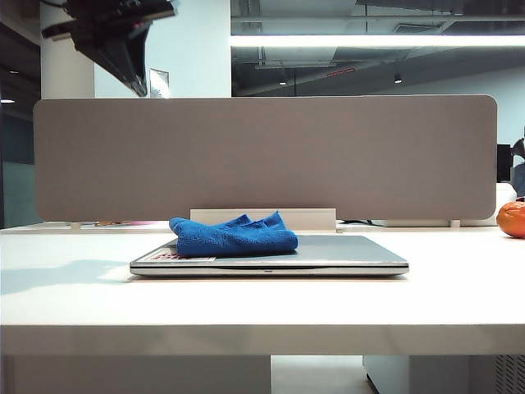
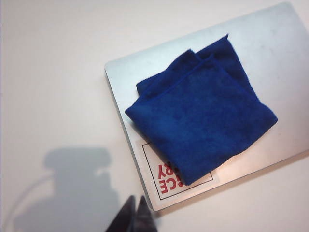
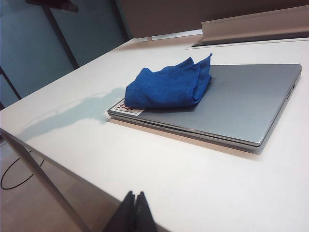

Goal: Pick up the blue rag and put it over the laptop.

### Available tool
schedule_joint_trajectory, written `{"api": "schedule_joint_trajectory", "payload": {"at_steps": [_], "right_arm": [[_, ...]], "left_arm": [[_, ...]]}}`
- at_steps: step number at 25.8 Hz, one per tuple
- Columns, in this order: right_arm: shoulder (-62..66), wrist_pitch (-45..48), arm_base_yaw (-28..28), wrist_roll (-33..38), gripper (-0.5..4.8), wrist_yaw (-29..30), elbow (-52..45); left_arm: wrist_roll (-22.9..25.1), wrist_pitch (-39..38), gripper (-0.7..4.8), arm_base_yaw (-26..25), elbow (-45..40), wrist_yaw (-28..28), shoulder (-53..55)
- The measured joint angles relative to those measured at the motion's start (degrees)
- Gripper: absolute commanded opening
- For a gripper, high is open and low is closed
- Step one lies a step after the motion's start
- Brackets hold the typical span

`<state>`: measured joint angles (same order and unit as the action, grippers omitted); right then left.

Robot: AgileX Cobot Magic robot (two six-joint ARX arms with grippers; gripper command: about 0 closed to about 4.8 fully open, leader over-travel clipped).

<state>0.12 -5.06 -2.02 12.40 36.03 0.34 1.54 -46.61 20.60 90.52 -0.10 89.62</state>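
The blue rag (image 1: 234, 235) lay folded on the laptop (image 1: 328, 254), lower centre, its long axis running left-right; left gripper (image 2: 134, 212) clenched empty above; right gripper (image 3: 134, 209) seemingly closed, low, near the table edge.

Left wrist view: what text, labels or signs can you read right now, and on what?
"CE" and "RY", red letters seen upside down on the white-and-red sticker on the thin silver-grey laptop; the soft royal-blue folded rag hides the rest.
The same sticker in the exterior and right wrist views: too small and blurred to read.
Wall poster behind the grey divider: unreadable.
Nothing else legible.
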Motion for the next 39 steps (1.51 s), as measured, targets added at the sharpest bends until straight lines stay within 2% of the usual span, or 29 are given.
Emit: {"api": "schedule_joint_trajectory", "payload": {"at_steps": [5,8,17,29,31,36,39], "right_arm": [[0.0,0.0,0.0,0.0,-0.05,0.0,0.0],[0.0,0.0,0.0,0.0,-0.05,0.0,0.0],[0.0,0.0,0.0,0.0,-0.05,0.0,0.0],[0.0,0.0,0.0,0.0,-0.05,0.0,0.0],[0.0,0.0,0.0,0.0,-0.05,0.0,0.0],[0.0,0.0,0.0,0.0,-0.05,0.0,0.0],[0.0,0.0,0.0,0.0,-0.05,0.0,0.0]], "left_arm": [[0.0,3.5,-0.06,0.0,-7.0,-1.3,-5.9],[0.0,8.5,-0.06,0.0,-15.6,-1.7,-13.0],[0.0,16.2,-0.06,0.1,-31.8,-3.0,-28.9],[-3.7,16.8,-0.06,0.1,-44.4,-3.6,-43.2],[-5.7,16.5,-0.06,0.1,-48.7,-3.6,-48.6],[-7.7,16.4,-0.06,0.1,-53.7,-3.6,-57.0],[-10.2,16.1,-0.06,0.1,-57.4,-3.6,-66.7]]}}
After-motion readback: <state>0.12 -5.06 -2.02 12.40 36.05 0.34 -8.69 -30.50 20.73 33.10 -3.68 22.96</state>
